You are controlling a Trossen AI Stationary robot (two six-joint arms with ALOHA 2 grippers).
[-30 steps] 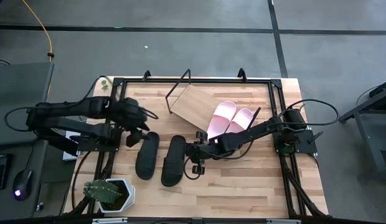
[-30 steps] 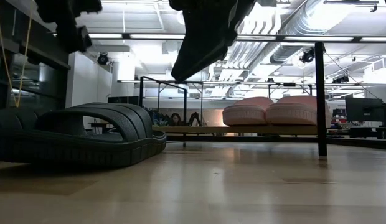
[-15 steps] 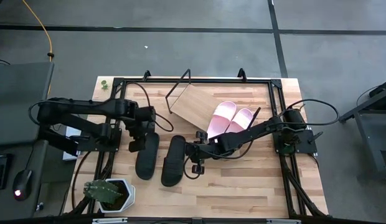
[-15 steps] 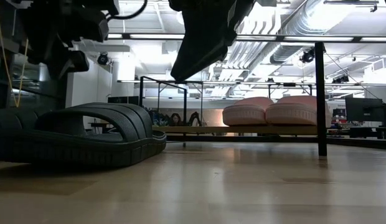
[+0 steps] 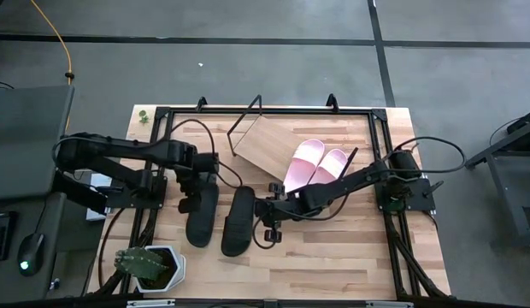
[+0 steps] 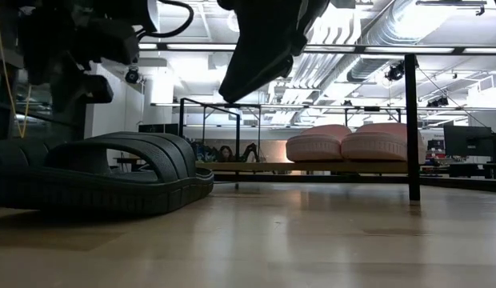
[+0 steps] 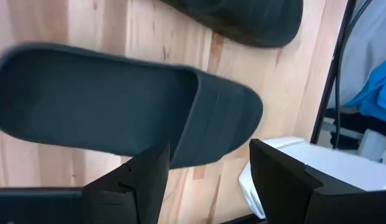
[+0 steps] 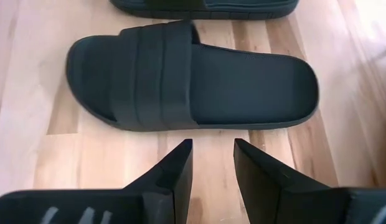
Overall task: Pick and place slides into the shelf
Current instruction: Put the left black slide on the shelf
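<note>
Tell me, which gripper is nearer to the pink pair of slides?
Right. The right gripper hovers beside the black slide, close to the pink slides on the shelf. The left gripper is farther.

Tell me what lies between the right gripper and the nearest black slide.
Only bare tabletop separates the right gripper from the black slide, seen in the right wrist view.

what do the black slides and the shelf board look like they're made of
Black slides: probably moulded foam or rubber, matte, one-piece, with ribbed straps. Shelf board: light wood or wood-look laminate, smooth, faint grain; which one can't be told. Its end frames look like thin black metal wire.
</note>
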